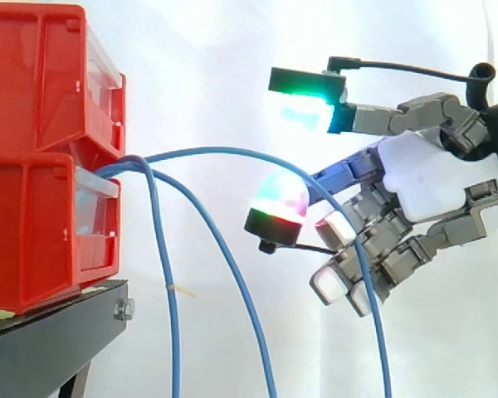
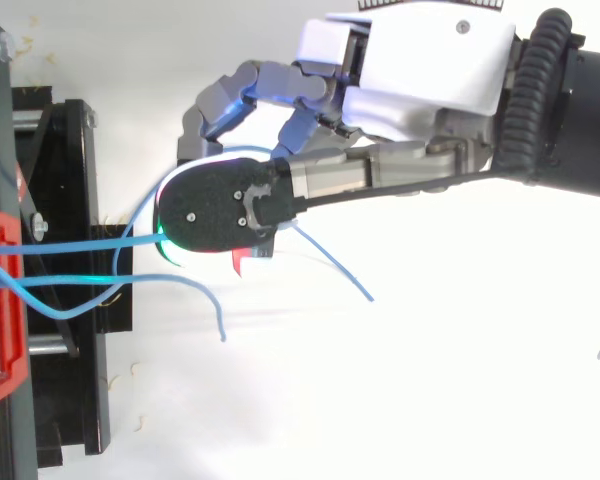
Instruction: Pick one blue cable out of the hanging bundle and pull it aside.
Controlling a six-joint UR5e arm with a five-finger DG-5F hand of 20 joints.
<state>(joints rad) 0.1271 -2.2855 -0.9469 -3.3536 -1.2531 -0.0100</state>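
Three blue cables come out between the stacked red bins (image 1: 33, 83) at the left. Two of them (image 1: 173, 315) (image 1: 251, 327) hang straight down. The third blue cable (image 1: 224, 150) arches rightwards to my hand (image 1: 432, 182) and drops from its curled fingers (image 1: 349, 278) towards the bottom edge. My hand is partly open at this cable, well right of the bins, its thumb pad (image 1: 303, 108) glowing green above. From above, the cable (image 2: 140, 215) loops up under my hand (image 2: 420, 70), and loose ends (image 2: 352, 282) trail beneath.
The lower red bin (image 1: 33, 232) rests on a black stand (image 1: 50, 348) at the bottom left. From above, the stand (image 2: 70, 150) and a bin edge (image 2: 5, 300) run along the left side. A white curtain hangs behind.
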